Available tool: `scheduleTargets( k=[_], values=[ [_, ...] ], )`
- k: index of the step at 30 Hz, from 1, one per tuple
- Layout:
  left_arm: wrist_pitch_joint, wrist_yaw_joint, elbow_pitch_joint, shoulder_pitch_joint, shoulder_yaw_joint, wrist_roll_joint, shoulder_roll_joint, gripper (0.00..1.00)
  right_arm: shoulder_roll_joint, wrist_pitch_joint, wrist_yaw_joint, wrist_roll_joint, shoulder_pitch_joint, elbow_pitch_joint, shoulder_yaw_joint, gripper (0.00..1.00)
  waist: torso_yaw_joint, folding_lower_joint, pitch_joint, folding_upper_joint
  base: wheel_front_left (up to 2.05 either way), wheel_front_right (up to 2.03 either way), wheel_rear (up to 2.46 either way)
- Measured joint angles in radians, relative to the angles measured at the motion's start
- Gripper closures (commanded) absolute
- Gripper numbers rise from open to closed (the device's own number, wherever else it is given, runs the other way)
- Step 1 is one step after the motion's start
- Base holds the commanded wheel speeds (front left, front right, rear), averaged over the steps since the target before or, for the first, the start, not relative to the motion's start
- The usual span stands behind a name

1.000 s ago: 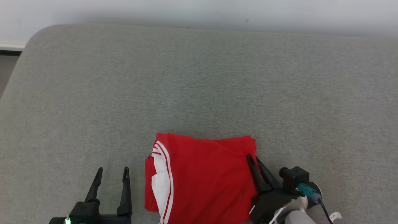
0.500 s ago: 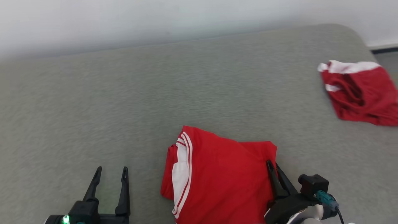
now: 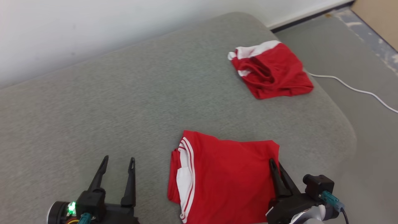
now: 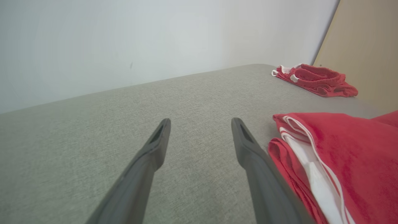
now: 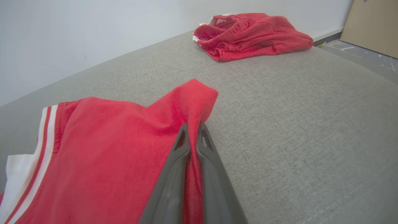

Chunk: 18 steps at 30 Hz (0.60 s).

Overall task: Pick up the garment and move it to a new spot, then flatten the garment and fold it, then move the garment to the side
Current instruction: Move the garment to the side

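Note:
The garment (image 3: 227,174), red with white side stripes, lies folded on the grey padded surface (image 3: 124,102) near its front edge. My right gripper (image 3: 276,165) is shut on the garment's right edge. In the right wrist view the red cloth (image 5: 108,140) is pinched between the fingers of that gripper (image 5: 192,126), and its corner stands up just past the tips. My left gripper (image 3: 119,159) stands open to the left of the garment, apart from it. In the left wrist view this open gripper (image 4: 201,121) has bare grey fabric between its fingers, with the garment (image 4: 342,149) beside the right finger.
A second red garment (image 3: 270,70) with white trim lies crumpled at the far right corner of the surface. Beyond the rounded right edge is grey floor (image 3: 357,130) with a white cable (image 3: 351,88). A beige panel (image 3: 379,18) stands at the far right.
The head camera has swung to the right, bringing the second red garment and the floor into view. The right gripper stays shut on the garment's edge; the left stays open.

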<state>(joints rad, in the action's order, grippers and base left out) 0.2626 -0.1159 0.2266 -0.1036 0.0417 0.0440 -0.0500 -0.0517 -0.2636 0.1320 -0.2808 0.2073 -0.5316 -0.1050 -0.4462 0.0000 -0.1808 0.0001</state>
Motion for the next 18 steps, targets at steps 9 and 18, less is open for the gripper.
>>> scheduleTargets(
  k=[9, 18],
  values=[
    [0.000, -0.008, -0.004, -0.035, 0.025, -0.009, -0.002, 0.00, -0.001, 0.000, 0.000, -0.001, 0.018, 0.025, 0.023, 1.00, -0.076, 0.0000, -0.041, 0.0000, 0.00, 0.00, 0.00],
    [0.000, -0.009, -0.011, -0.052, 0.027, -0.017, -0.014, 0.00, -0.005, 0.000, 0.000, 0.085, 0.173, 0.059, 0.012, 1.00, -0.033, 0.0001, -0.093, 0.0000, 0.00, 0.00, 0.00]
  ],
)
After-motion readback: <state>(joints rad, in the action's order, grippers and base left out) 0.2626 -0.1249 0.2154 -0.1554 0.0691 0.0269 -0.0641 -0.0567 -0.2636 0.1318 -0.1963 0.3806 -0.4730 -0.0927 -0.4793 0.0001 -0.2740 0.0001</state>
